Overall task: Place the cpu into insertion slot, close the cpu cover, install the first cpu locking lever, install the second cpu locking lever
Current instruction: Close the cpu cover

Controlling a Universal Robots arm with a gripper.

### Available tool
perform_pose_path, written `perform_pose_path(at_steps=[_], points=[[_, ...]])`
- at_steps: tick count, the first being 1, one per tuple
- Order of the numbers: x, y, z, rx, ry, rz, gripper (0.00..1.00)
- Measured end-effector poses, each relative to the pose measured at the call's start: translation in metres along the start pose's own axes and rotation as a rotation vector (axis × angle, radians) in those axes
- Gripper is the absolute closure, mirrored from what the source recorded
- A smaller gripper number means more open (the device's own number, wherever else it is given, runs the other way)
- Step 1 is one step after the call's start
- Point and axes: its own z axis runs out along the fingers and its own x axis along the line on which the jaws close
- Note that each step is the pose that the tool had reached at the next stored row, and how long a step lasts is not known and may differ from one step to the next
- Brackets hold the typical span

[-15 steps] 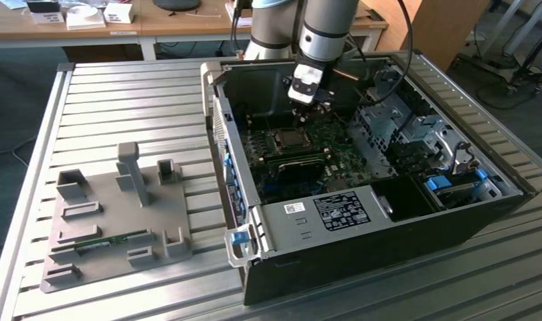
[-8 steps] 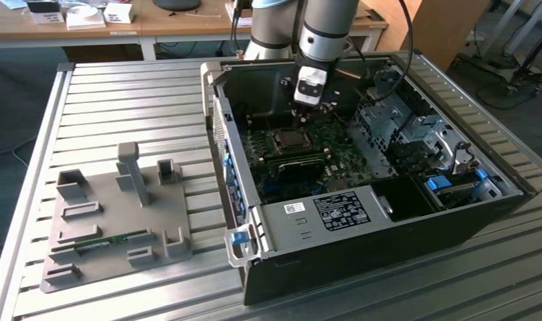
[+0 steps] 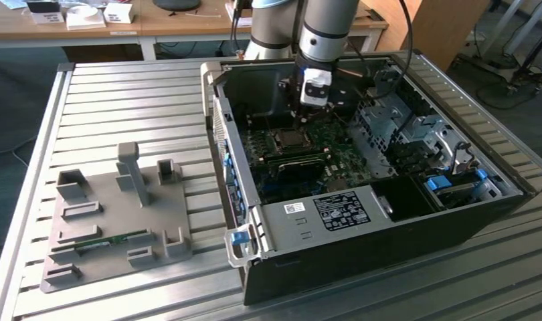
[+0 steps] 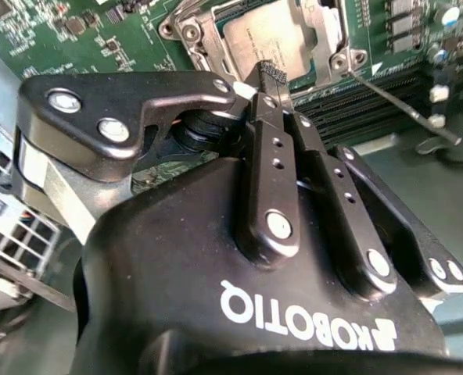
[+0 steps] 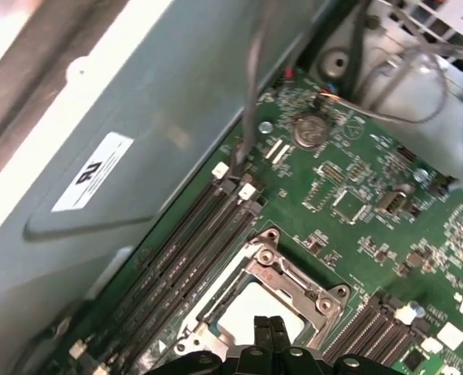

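The gripper (image 4: 269, 74), fingers pressed together on nothing, hovers just above the cpu (image 4: 278, 35). The cpu lies flat in its socket (image 3: 287, 138), silver top up, framed by the cpu cover (image 5: 294, 277). A thin locking lever (image 4: 403, 109) slants outward from the socket's corner.

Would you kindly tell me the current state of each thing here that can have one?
cpu: seated in its socket, metal top up.
cpu cover: appears lowered flat around the cpu.
locking lever: sticking out free of the socket, apparently unlatched.
end effector: fingers shut, holding nothing, over the cpu.
computer case: lying on its side, open on top.
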Motion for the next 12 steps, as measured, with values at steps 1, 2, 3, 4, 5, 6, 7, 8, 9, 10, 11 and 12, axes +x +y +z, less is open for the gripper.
perform_pose_path(at_steps=[1, 2, 3, 4, 5, 6, 7, 8, 9, 10, 11, 12], points=[[0.0, 0.0, 0.0001, 0.0006, 0.0002, -0.017, 0.89], [0.0, 0.0, 0.0001, 0.0012, 0.0004, -0.035, 0.89], [0.0, 0.0, 0.0003, 0.0019, 0.0006, -0.055, 0.89], [0.0, 0.0, 0.0004, 0.0024, 0.0008, -0.073, 0.89], [0.0, 0.0, 0.0004, 0.003, 0.0011, -0.091, 0.89], [0.0, 0.0, 0.0005, 0.0035, 0.0013, -0.109, 0.89], [0.0, 0.0, 0.0006, 0.0041, 0.0015, -0.127, 0.89], [0.0, 0.0, 0.0007, 0.0047, 0.0016, -0.145, 0.89], [0.0, 0.0, 0.0008, 0.0052, 0.0019, -0.163, 0.89], [0.0, 0.0, 0.0008, 0.0059, 0.0021, -0.181, 0.89], [0.0, 0.0, 0.0008, 0.0063, 0.0022, -0.196, 0.89], [0.0, 0.0, 0.0008, 0.0065, 0.0023, -0.2, 0.89]])
